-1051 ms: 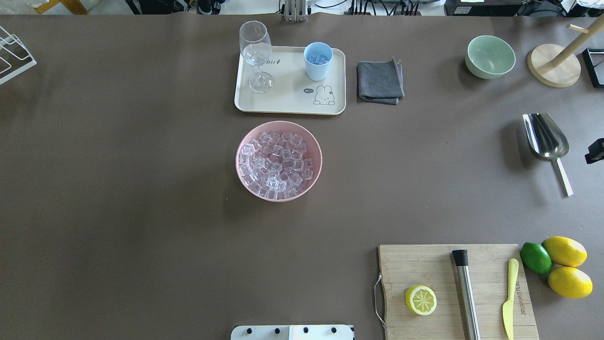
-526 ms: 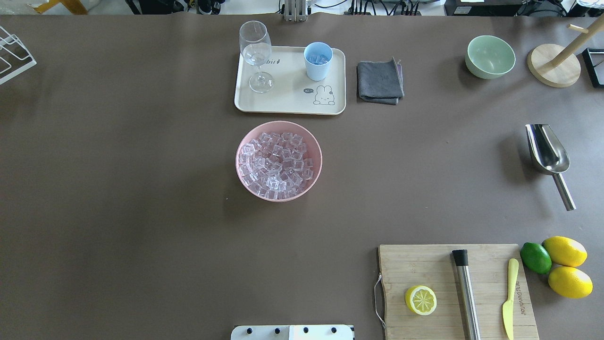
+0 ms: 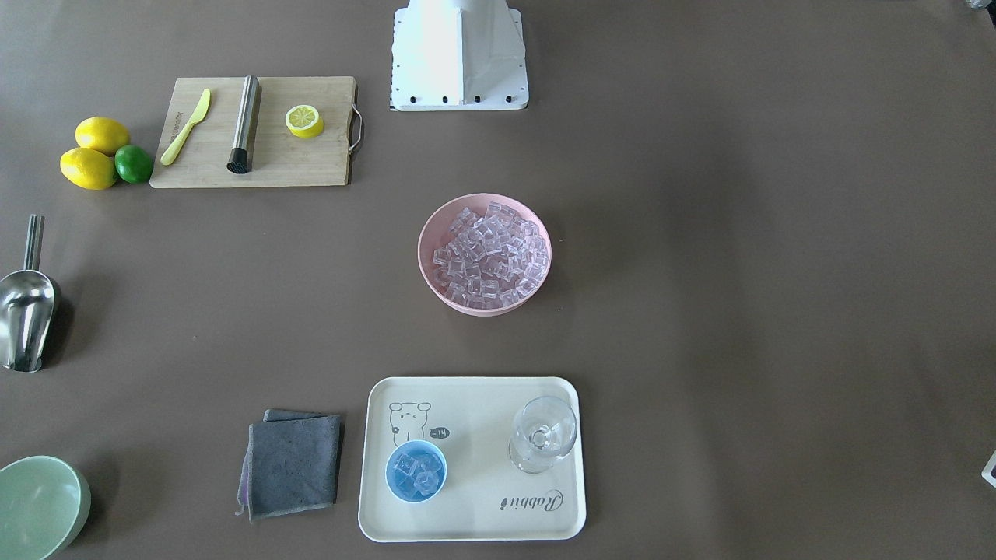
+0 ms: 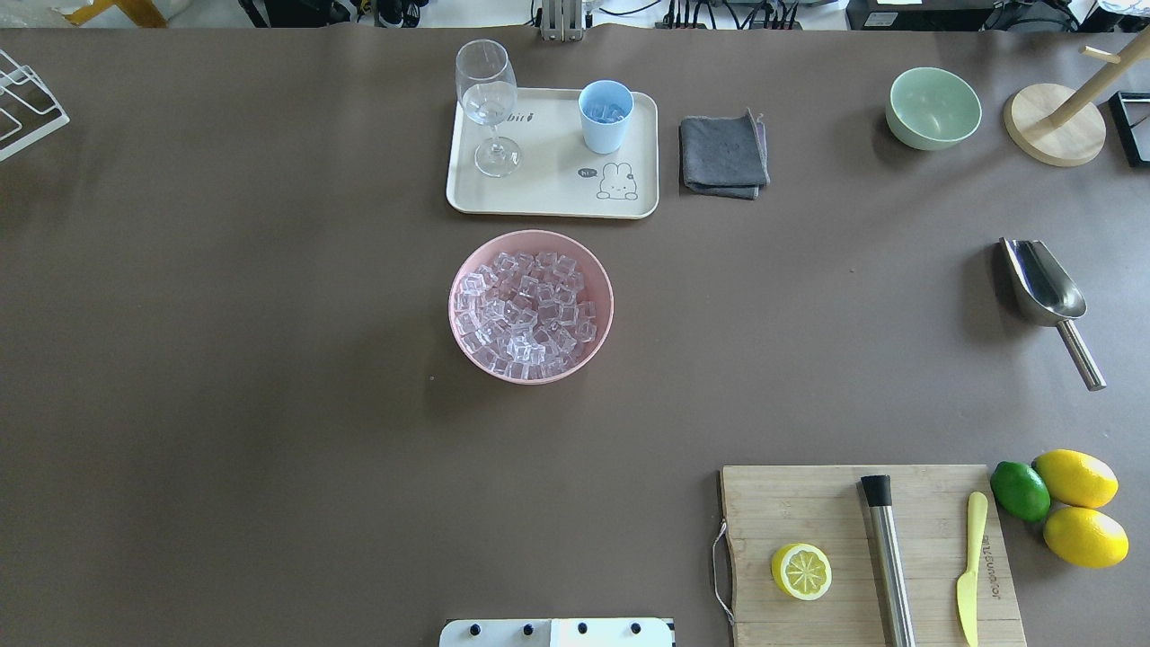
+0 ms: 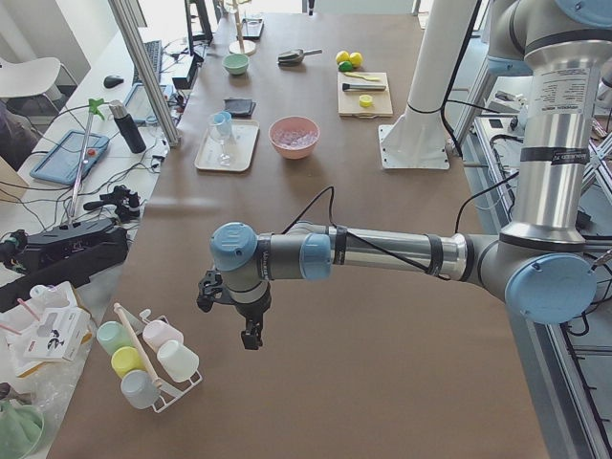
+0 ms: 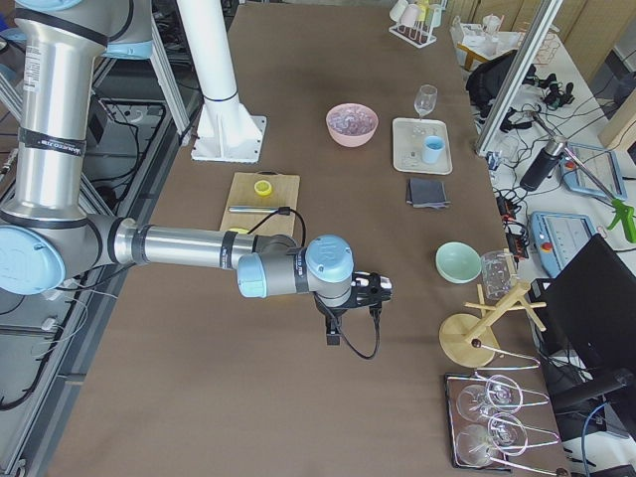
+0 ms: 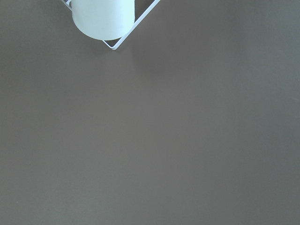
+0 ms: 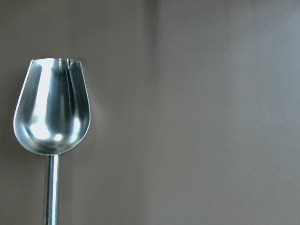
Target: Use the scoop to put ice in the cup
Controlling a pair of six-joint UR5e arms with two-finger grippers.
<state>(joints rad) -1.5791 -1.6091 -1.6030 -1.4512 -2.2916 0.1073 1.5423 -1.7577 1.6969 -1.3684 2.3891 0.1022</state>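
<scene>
The silver scoop (image 4: 1042, 288) lies empty on the table at the right, handle toward the robot; it also shows in the front view (image 3: 27, 319) and fills the left of the right wrist view (image 8: 51, 112). The light-blue cup (image 4: 605, 115) stands on the tray and holds a few ice cubes (image 3: 416, 470). The pink bowl (image 4: 463, 346) is full of ice (image 4: 526, 310). My left gripper (image 5: 251, 335) hangs over the table's far left end. My right gripper (image 6: 333, 333) hangs off to the right. I cannot tell whether either is open or shut.
A cream tray (image 4: 539, 180) also carries a wine glass (image 4: 488, 99). A grey cloth (image 4: 723, 153), green bowl (image 4: 933, 108) and wooden stand (image 4: 1056, 126) sit at the back right. A cutting board (image 4: 809, 503), lemons (image 4: 1078, 503) and a cup rack (image 7: 101, 18) are also here.
The scoop has dropped toward the robot and settled on the table, its handle swinging slightly right. The right gripper's black edge has left the overhead view.
</scene>
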